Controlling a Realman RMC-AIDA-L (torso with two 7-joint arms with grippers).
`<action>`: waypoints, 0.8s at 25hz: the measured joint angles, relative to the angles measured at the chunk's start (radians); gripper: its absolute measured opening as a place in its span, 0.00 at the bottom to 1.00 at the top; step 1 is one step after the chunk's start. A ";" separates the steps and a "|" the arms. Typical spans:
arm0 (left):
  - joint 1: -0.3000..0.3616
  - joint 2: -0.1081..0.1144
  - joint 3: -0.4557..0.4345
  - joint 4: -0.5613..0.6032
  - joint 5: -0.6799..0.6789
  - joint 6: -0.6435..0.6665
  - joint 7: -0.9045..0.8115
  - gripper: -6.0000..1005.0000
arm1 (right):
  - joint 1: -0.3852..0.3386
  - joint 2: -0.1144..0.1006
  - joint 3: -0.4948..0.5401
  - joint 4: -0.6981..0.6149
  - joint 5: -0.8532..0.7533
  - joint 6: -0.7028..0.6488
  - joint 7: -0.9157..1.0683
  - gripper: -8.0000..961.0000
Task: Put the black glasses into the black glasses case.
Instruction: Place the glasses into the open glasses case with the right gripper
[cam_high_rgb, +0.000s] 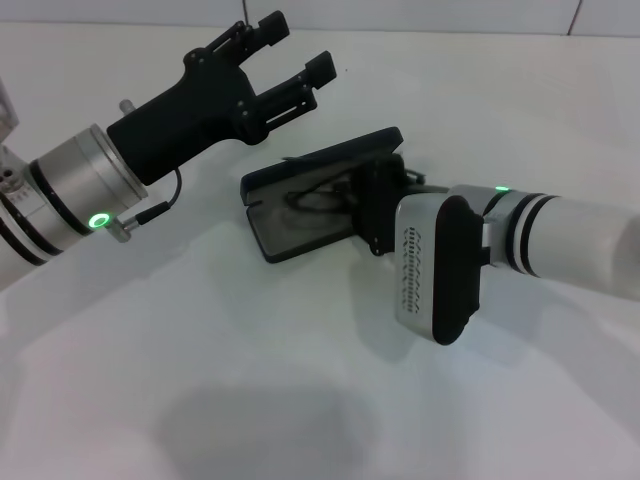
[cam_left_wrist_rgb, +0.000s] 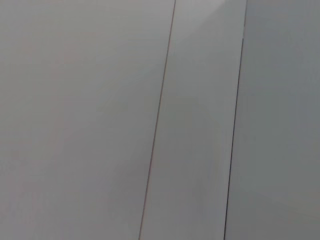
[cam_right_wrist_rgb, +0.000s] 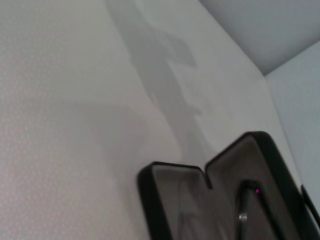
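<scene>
The black glasses case (cam_high_rgb: 285, 235) lies open in the middle of the white table, with its lid tilted up at the back. Inside it, thin black wire of the black glasses (cam_high_rgb: 312, 192) shows against the lining. My right gripper (cam_high_rgb: 368, 203) reaches into the case from the right, and its wrist housing sits to the right of its tip. In the right wrist view the open case (cam_right_wrist_rgb: 175, 195) shows its grey lining, with a slim dark part of the glasses (cam_right_wrist_rgb: 243, 200) in one half. My left gripper (cam_high_rgb: 297, 48) hangs open and empty in the air behind and to the left of the case.
The white table (cam_high_rgb: 250, 380) spreads out in front of the case, and a pale wall closes off the back. The left wrist view shows only grey wall panels (cam_left_wrist_rgb: 100, 120) with thin seams.
</scene>
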 joint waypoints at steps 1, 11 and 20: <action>0.000 0.000 0.000 0.000 0.000 0.000 0.000 0.83 | 0.002 0.000 -0.006 0.001 0.000 0.000 0.001 0.19; 0.006 0.000 0.002 -0.006 0.000 -0.001 0.000 0.83 | -0.002 0.000 -0.051 -0.017 -0.008 0.015 -0.008 0.21; 0.018 0.002 0.001 -0.008 0.002 -0.002 0.000 0.83 | -0.063 0.000 -0.068 -0.085 -0.066 0.067 -0.015 0.22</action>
